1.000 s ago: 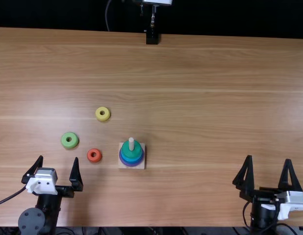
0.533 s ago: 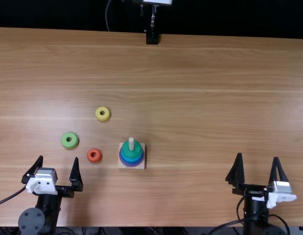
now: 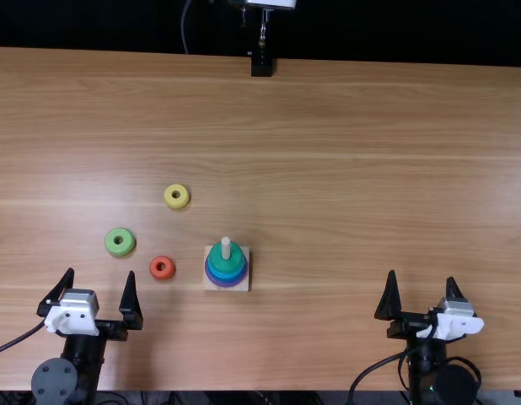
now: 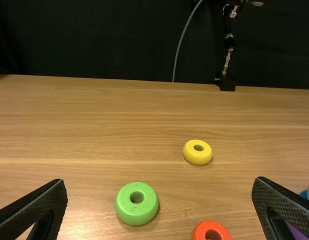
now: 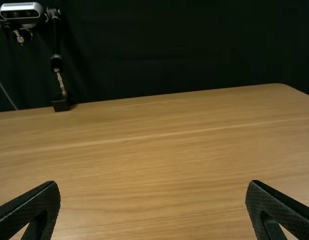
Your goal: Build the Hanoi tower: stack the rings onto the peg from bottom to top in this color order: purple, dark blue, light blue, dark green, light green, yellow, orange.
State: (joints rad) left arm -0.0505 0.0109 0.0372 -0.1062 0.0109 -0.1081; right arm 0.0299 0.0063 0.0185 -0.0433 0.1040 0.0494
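Observation:
My left gripper (image 3: pixel 101 292) is open at the table's near left, below the light green ring (image 3: pixel 120 242) and the orange ring (image 3: pixel 162 268). Farther back lies the yellow ring (image 3: pixel 177 196). On the square wooden base (image 3: pixel 209 280), the peg (image 3: pixel 226 246) carries a dark green ring (image 3: pixel 228 263) above blue and purple ones. My right gripper (image 3: pixel 421 289) stands open at the near right, apart from every ring. The left wrist view has the left gripper (image 4: pixel 160 205) with light green ring (image 4: pixel 137 203) and yellow ring (image 4: pixel 197 152) beyond; in the right wrist view, the right gripper (image 5: pixel 152 207) is over bare wood.
A black stand (image 3: pixel 261 62) rises at the middle of the table's far edge (image 3: pixel 370 62). Cables run along both arms near the front edge.
The right gripper has shifted left over the near right part of the table, remaining open. The left arm, the rings and the peg base stay where they were.

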